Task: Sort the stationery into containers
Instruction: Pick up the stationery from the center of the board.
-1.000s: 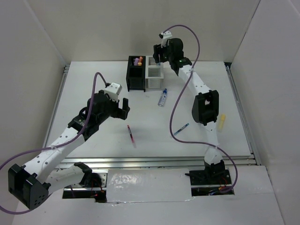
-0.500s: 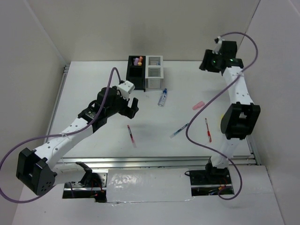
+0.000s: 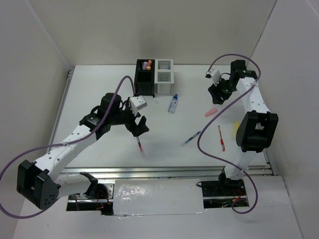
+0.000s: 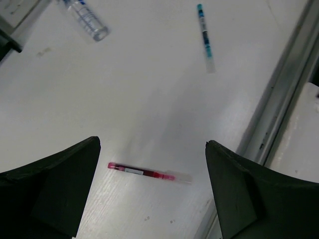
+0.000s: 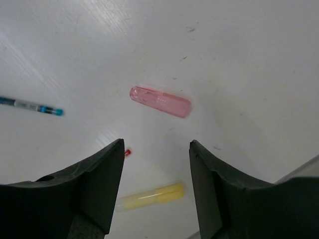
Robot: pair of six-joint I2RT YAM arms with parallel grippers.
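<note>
The left jaws stand wide apart and empty above the table [image 4: 164, 114], with a red pen [image 4: 149, 174] lying between them. The right jaws, likewise spread and empty, frame a pink marker [image 5: 160, 101] just ahead and a yellow marker [image 5: 151, 195] between them.

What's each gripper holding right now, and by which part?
Nothing is held. The left gripper is open over the red pen; the right gripper is open over the pink marker.
</note>
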